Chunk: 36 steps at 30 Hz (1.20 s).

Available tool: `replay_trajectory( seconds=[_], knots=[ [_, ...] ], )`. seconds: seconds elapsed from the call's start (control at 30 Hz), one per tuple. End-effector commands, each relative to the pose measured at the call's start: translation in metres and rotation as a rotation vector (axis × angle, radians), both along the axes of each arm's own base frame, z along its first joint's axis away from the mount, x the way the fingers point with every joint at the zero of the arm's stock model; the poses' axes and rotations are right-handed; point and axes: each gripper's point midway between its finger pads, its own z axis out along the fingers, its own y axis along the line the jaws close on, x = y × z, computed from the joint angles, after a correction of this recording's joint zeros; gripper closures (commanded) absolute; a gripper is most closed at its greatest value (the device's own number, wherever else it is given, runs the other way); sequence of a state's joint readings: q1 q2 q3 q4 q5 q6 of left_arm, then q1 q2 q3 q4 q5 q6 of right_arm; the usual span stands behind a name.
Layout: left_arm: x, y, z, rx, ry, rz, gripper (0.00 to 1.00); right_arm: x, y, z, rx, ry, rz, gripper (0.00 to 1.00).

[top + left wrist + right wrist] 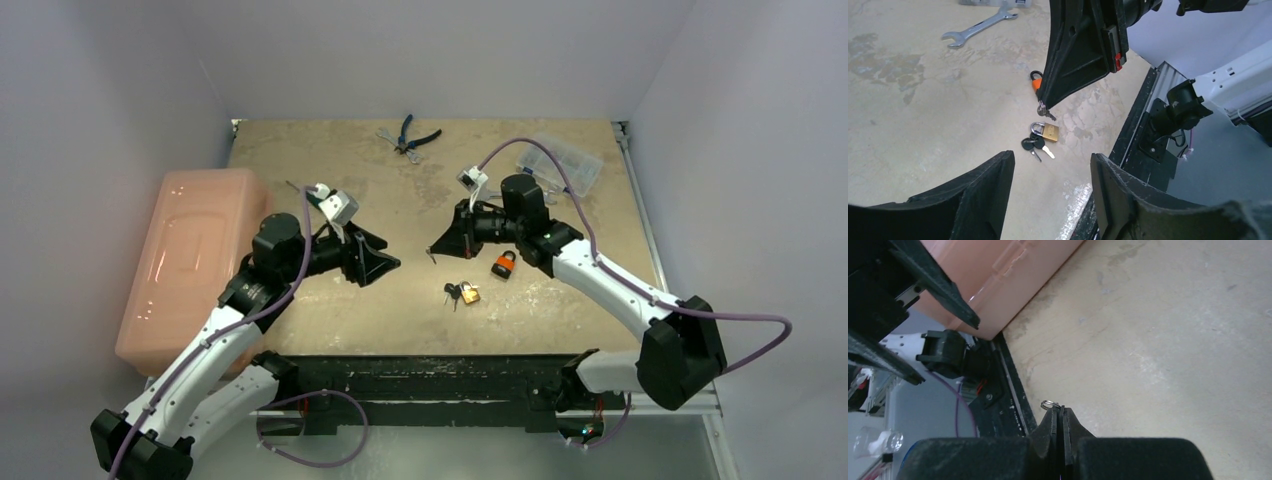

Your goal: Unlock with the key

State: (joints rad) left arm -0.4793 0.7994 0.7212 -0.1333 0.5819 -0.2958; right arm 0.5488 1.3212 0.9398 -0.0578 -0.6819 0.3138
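Clamping a small silver key (1046,114) at its tip, the right tool (1063,412) is clenched, its fingers pressed flat together. A thin metal key ring (1049,404) protrudes just past them. The key's end is well above the beige desk (330,170); it is clear of both locks.

An orange-bodied padlock (504,264) lies on the desk just beside the right tool, partly hidden behind it in the left wrist view. A brass padlock (1049,131) lies nearer the front edge, with a bunch of black-headed keys (1031,144) touching it on the left arm's side.

The left tool (1052,159) is released: its fingers are spread with nothing between them, and it faces the right tool across a gap.

Also recorded:
- a pink plastic lidded box (190,255) along the desk's left edge
- blue-handled pliers (416,135) and a steel open-end spanner (979,27) near the far edge
- a clear plastic case (565,160) towards the far right corner
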Motion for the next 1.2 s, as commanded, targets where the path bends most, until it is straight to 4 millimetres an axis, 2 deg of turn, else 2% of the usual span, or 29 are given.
replay_trajectory(
  seconds=[0.0, 0.1, 0.23, 0.57, 0.73, 1.17],
  knots=[
    [-0.008, -0.011, 0.021, -0.062, -0.061, -0.089, 0.43, -0.026, 0.008, 0.031, 0.108, -0.062, 0.130, 1.00],
    [-0.009, -0.016, 0.028, -0.069, -0.083, -0.107, 0.47, -0.034, 0.008, 0.040, 0.136, -0.060, 0.150, 1.00],
    [-0.008, -0.027, 0.025, -0.051, -0.075, -0.134, 0.48, -0.040, 0.008, 0.047, 0.153, -0.051, 0.154, 1.00],
    [-0.012, -0.054, 0.020, -0.050, -0.045, -0.175, 0.49, -0.054, 0.019, 0.040, 0.147, -0.005, 0.190, 1.00],
    [-0.011, -0.054, 0.015, -0.046, -0.034, -0.163, 0.53, -0.057, 0.023, 0.039, 0.150, 0.001, 0.207, 1.00],
    [-0.011, -0.050, 0.008, -0.024, -0.028, -0.145, 0.53, -0.059, 0.026, 0.038, 0.149, -0.005, 0.201, 1.00]
  ],
)
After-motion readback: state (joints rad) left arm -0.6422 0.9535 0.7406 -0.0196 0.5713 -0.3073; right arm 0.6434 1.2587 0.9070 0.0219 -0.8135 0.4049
